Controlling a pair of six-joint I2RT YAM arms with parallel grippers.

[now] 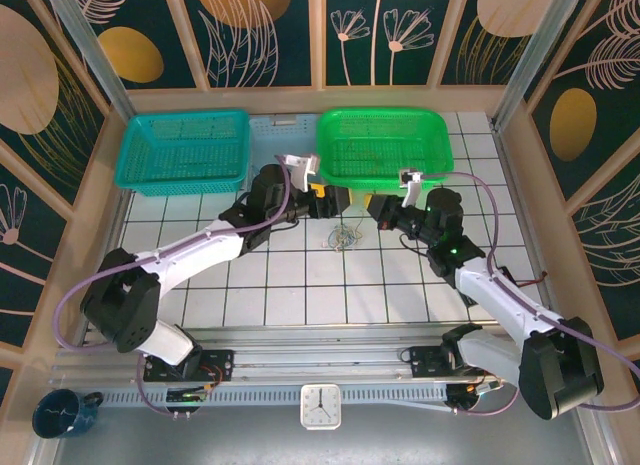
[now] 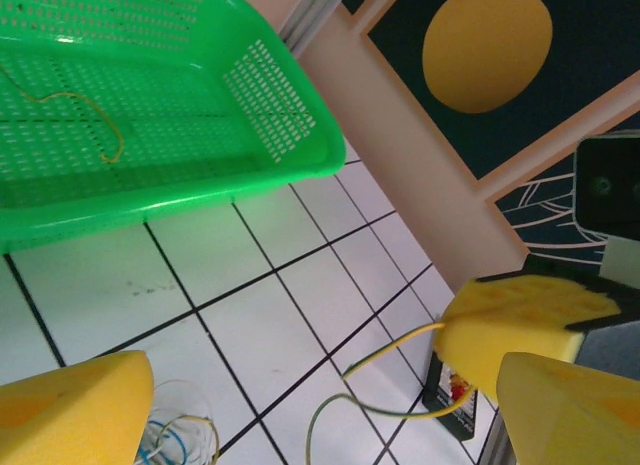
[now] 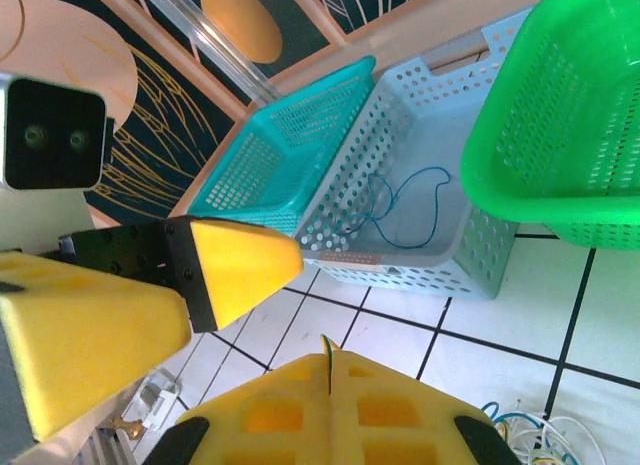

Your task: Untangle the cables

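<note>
Pinching a thin yellowish cable [image 2: 425, 331] in closed jaws, the right gripper [image 3: 330, 370] hung near the small wire tangle [image 1: 345, 235]; the left gripper [image 2: 325, 385] gaped wide, empty.

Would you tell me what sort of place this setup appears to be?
Most likely a robot-manipulation test cell: a white gridded tabletop enclosed by decorated panels, with plastic baskets at the back and a clock in front.

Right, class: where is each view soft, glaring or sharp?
Top external: evenly lit, sharp. Left wrist: near foam fingers blurred, green basket glaring. Right wrist: pads pinching the yellow cable soft, blue cable in the pale basket crisp.
</note>
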